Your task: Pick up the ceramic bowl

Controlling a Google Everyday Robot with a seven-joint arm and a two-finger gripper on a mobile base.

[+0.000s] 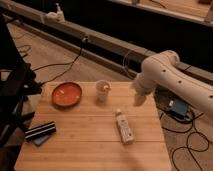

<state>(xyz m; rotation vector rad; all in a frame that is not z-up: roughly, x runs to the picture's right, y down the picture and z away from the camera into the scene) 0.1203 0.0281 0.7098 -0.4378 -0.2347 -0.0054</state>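
Note:
The ceramic bowl (67,93) is shallow, wide and orange-red with pale specks inside. It sits on the wooden table (90,145) near the far left corner. A small pale cup (102,90) stands to its right. My white arm (165,67) reaches in from the right. Its gripper (139,98) hangs over the table's far right part, right of the cup and well away from the bowl. It holds nothing that I can see.
A white bottle (124,126) lies on the table, right of centre. A dark flat object on a blue pad (40,132) lies at the left edge. Cables run over the floor behind the table. A dark frame (12,95) stands to the left.

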